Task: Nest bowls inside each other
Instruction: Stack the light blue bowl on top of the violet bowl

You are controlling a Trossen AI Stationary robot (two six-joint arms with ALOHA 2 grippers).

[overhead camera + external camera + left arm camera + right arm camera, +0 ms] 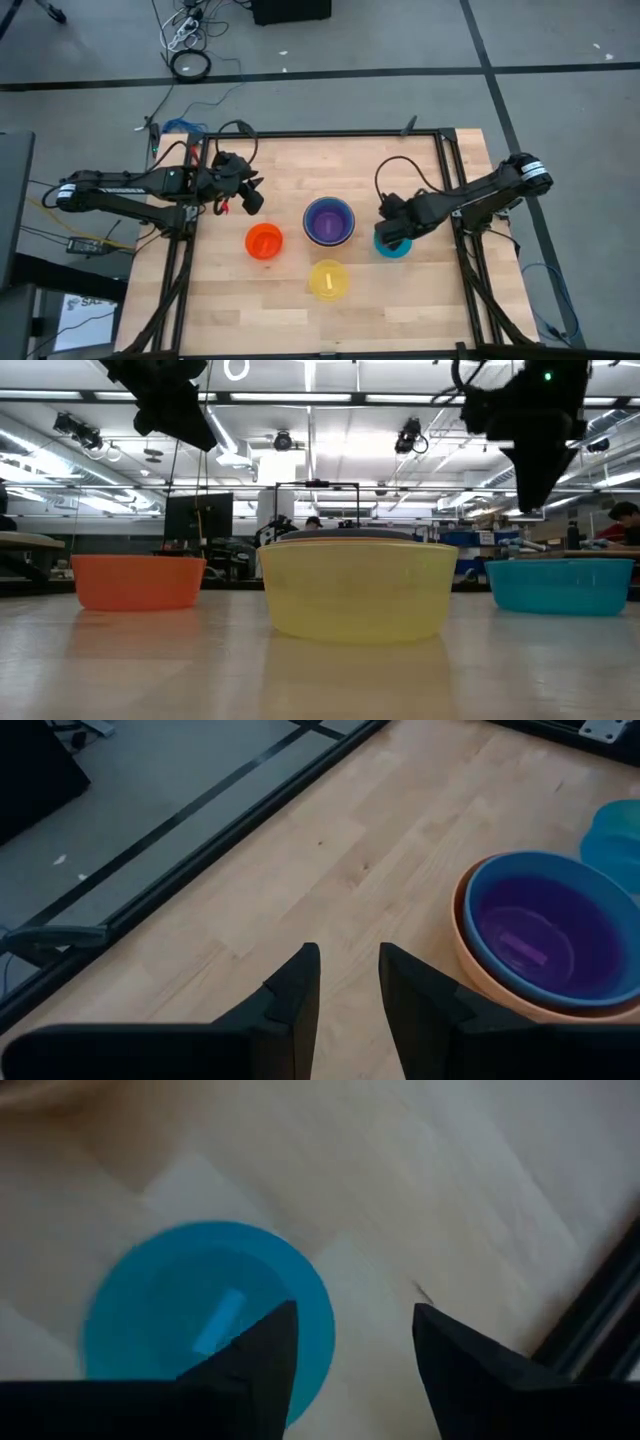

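A purple bowl (329,222) sits nested in a blue bowl (590,880), which sits in an orange bowl (468,960), at the table's middle. A red-orange bowl (264,241) stands left of that stack and a yellow bowl (329,279) nearer the front edge. All of them rest upright on their bases. The teal bowl (200,1315) stands to the right. My right gripper (355,1350) hangs open above the teal bowl's far rim, clear of it. My left gripper (348,985) hovers open over bare wood at the far left, holding nothing.
Black frame rails (440,170) run along the table's far, left and right sides. Cables (185,125) lie off the far left corner. Bare wood (400,310) stretches along the front edge and the far side behind the bowls.
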